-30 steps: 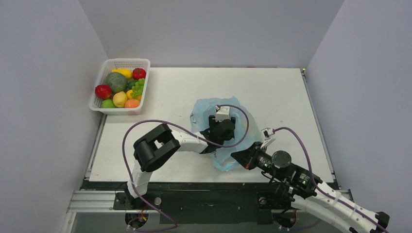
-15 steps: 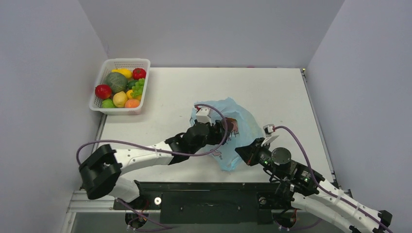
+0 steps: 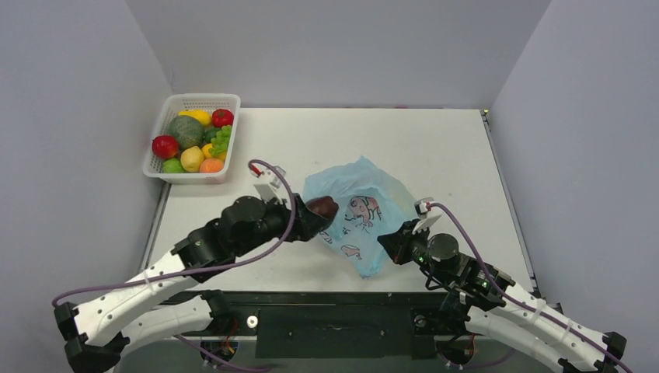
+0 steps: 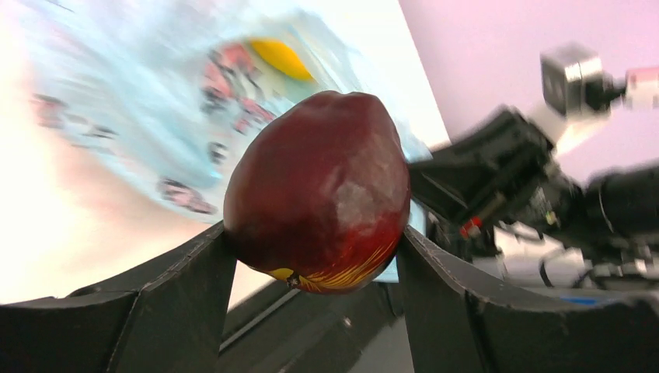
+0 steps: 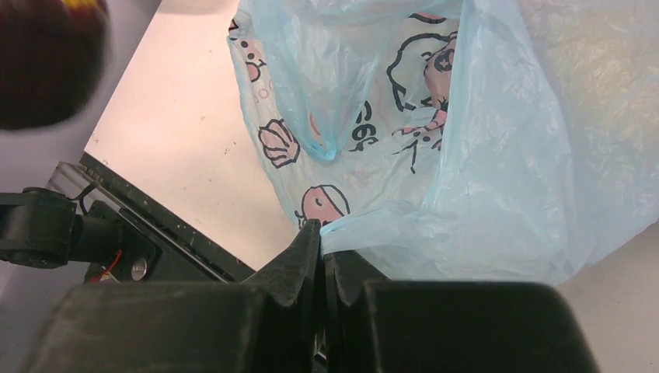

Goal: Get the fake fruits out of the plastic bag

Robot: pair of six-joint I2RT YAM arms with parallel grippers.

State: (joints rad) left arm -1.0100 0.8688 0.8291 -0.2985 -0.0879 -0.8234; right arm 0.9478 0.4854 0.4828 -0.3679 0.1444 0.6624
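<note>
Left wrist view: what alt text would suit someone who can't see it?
A glossy dark red plastic fruit is clamped in the left gripper, close to the camera. Behind lies the blurred light-blue printed plastic bag, a yellow fruit showing through, with the other black arm at right.

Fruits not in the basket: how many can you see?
2. The left gripper holds a dark red fruit beside the plastic bag; a yellow fruit shows inside the bag. More may be hidden there.
</note>
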